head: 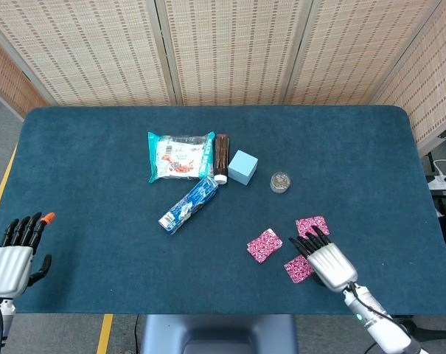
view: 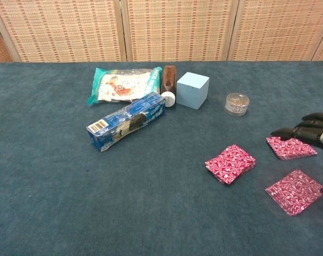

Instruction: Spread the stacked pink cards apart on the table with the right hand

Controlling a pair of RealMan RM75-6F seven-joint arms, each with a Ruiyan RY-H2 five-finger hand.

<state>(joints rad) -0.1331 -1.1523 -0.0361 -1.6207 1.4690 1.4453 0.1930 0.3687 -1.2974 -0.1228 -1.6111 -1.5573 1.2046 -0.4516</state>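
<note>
Three pink patterned cards lie apart on the blue table. One card (head: 264, 245) (view: 230, 163) is on the left, a second (head: 311, 225) (view: 291, 148) is further back, and a third (head: 298, 268) (view: 296, 191) is nearest the front edge. My right hand (head: 327, 259) (view: 313, 131) hovers between the second and third cards with its fingers spread and holds nothing. Only its dark fingertips show at the right edge of the chest view. My left hand (head: 15, 253) hovers at the front left corner, fingers extended, holding nothing.
Behind the cards stand a small round tin (head: 280, 181) (view: 237, 103), a light blue box (head: 242, 167) (view: 192, 89), a brown bottle (head: 221, 155), a teal snack bag (head: 180, 155) (view: 125, 84) and a blue packet (head: 189, 204) (view: 126, 121).
</note>
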